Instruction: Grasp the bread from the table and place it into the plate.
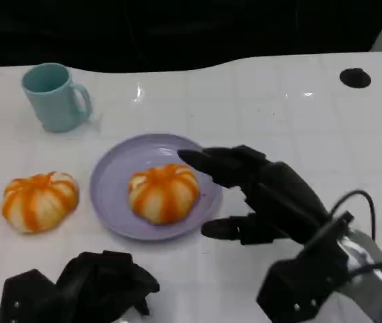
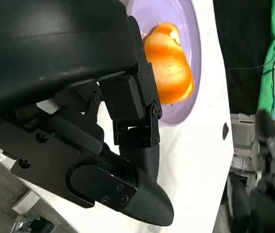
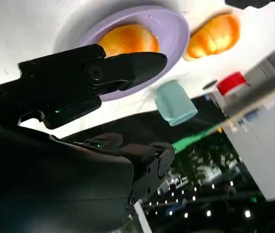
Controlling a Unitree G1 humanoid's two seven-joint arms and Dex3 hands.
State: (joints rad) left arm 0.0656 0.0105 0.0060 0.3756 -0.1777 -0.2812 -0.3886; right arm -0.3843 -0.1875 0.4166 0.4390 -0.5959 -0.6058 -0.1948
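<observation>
Hands first: left hand [image 1: 83, 289] rests low with fingers curled in, holding nothing; right hand [image 1: 258, 195] spread beside the plate [image 1: 110, 195]. Bread [image 1: 164, 192] sits in it. Lift your right hand straight away, without nudging the rim.

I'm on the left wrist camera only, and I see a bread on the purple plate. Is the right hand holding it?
Observer: No. In the head view the right hand holds nothing. Its fingers are spread, and one reaches over the rim of the plate beside the bread on the plate.
Operator: Is there any other bread out there?
Observer: Yes. A second bread lies on the table to the robot's left of the plate, apart from it.
Operator: Anything else near that one?
Observer: A light blue mug stands upright farther back on the same side.
</observation>
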